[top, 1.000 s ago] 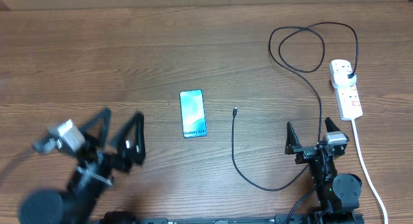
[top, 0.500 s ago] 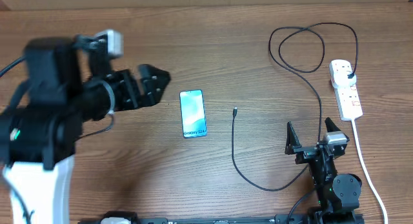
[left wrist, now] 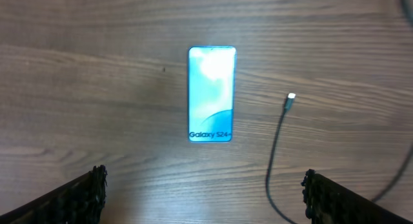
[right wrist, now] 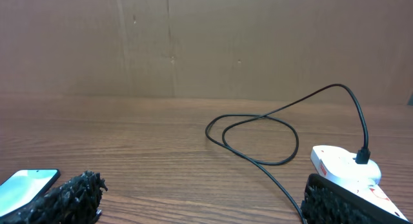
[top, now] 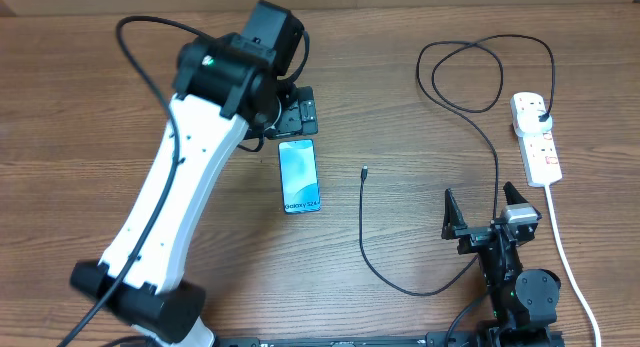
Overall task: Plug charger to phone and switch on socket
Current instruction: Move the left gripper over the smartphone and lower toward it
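Matt wood-grain table (top: 60,107); glossy-screened phone (top: 299,175); smooth white plastic socket (top: 537,145) (slightly shiny); matt black rubbery charger (top: 361,217).

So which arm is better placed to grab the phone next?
Left, probably: the left gripper, open, hovers right by the phone, centred in its wrist view. The right gripper sits far off, nearer the socket.

Our right jaws stand wide apart and hold nothing, with one dark ribbed pad (right wrist: 71,195) low on the left and the other low on the right. Between them we see the brown wooden surface (right wrist: 161,166) running back to a plain brown wall (right wrist: 193,43). The charger (right wrist: 336,86) lies in a loose loop mid-surface, then arches up and drops into the socket (right wrist: 345,166), where its black plug sits. A corner of the phone (right wrist: 26,185), its screen lit pale blue, shows just beside the left pad.
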Tool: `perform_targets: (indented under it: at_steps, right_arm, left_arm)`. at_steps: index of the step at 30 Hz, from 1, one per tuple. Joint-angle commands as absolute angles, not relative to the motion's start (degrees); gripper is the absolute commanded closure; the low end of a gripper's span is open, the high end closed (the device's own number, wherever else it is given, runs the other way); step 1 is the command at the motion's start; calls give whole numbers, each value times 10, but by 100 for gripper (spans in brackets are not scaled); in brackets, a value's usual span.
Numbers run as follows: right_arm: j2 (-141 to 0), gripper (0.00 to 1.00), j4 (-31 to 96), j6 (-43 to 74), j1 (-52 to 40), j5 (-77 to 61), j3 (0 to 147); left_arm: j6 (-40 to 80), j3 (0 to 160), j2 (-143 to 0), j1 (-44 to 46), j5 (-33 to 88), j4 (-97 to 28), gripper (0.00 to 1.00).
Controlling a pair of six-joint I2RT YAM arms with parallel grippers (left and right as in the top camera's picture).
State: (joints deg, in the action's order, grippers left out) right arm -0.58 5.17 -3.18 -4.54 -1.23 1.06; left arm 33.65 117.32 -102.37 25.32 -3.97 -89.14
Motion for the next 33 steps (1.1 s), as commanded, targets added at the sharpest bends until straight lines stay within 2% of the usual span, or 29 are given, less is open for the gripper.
perform_targets:
  at_steps: [1,13,17,24,29,33]
  right_arm:
    - [-2,0,48,-29,-48,-10,5]
    - [-2,0,48,-29,-48,-10,5]
    - [-2,0,48,-29,-48,-10,5]
    - [-2,0,48,-29,-48,-10,5]
    - [-2,0,48,-29,-48,-10,5]
    - [-2,0,48,-29,-48,-10,5]
  left_arm:
    - [341,1182,-1060,255,-48,-898,0]
    - [315,1105,-1078,256,-43,-864,1]
    - [274,1059,-1079,256,15,-809,0]
    - [314,967,-1080,256,10,-718,0]
    - [314,952,-1081,258,4,-713,0]
    - [386,952,-1092,262,-19,-717,0]
